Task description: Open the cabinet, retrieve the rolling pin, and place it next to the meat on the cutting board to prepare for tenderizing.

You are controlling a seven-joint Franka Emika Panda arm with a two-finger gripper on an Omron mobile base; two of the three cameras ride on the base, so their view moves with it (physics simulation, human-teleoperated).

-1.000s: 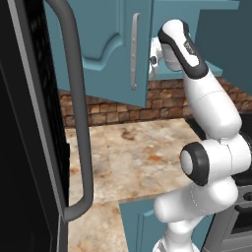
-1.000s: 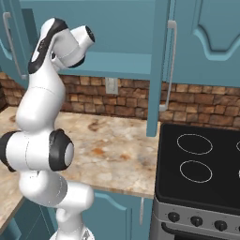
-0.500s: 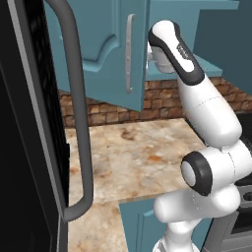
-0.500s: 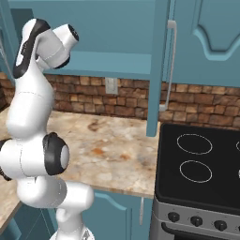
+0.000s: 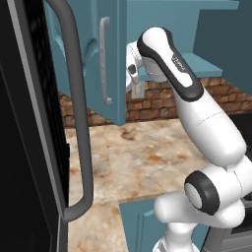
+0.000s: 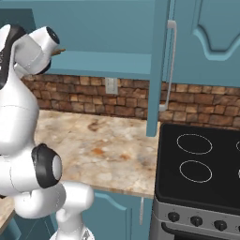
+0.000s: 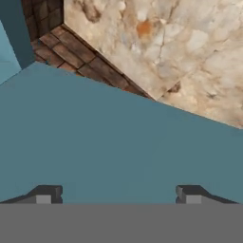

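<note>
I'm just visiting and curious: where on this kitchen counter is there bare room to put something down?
The speckled counter is bare between the brick wall and its front edge, left of the stove. It gets tight up at the open cabinet, where the arm's tool hangs.

It was a home kitchen. A teal wall cabinet [image 6: 108,33] with an arched-panel door [image 5: 93,54] and a slim silver bar handle [image 6: 169,65] hung above a mottled beige stone counter [image 6: 108,145]. Behind the counter ran a red-brown brick backsplash [image 6: 84,96] with a wall outlet [image 6: 111,86]. Just beside the counter stood a black stove [image 6: 201,168] with ring burners and knobs.
</note>
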